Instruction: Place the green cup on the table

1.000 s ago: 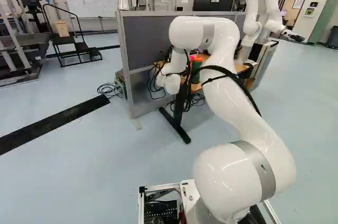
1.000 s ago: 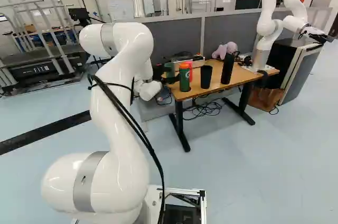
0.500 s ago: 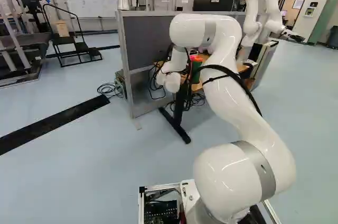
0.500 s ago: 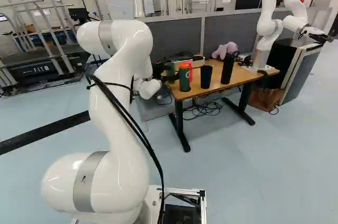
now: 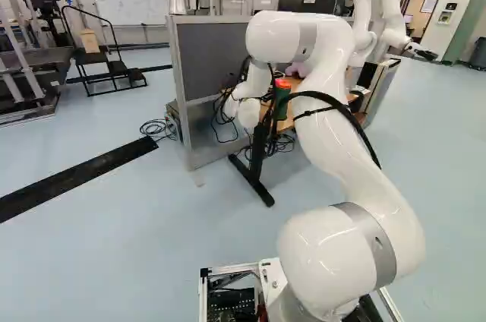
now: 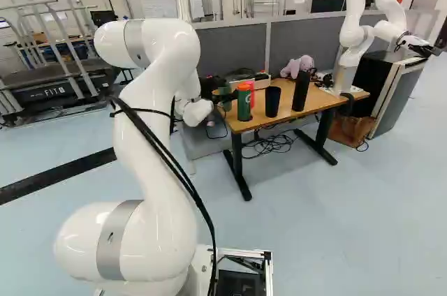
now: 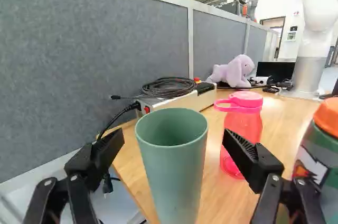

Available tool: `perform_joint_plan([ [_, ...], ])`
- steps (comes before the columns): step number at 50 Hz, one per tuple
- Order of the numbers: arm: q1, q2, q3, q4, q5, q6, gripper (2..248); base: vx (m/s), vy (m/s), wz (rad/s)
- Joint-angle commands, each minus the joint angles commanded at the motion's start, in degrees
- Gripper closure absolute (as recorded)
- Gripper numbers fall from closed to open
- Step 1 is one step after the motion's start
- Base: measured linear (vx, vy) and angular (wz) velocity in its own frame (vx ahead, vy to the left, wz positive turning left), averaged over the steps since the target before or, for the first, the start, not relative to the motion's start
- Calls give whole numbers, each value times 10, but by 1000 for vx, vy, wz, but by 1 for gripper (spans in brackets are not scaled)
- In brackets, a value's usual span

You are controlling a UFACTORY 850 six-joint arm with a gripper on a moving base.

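Straddles the green cup [image 7: 171, 171] with the gripper [image 6: 215, 93] spread, touching neither side.
Puts the green cup left of centre in the right base view, upright at the left end of the table [image 6: 321, 100]; cannot tell about contact between foot and tabletop. Has the pink bottle [image 7: 244, 129] near the green cup, and the green bottle [image 7: 314, 158] beside the gripper. Shows the black cup [image 6: 272, 102] and black bottle [image 6: 301, 91] near the middle of the right base view, the toy [image 6: 299, 65] behind, and another robot [image 6: 353, 38] at upper right.
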Motion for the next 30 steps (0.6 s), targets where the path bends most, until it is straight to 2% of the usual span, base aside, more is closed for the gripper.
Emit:
perform_joint_plan([
  [30,0,33,3,0,0,0,3,0,0,0],
])
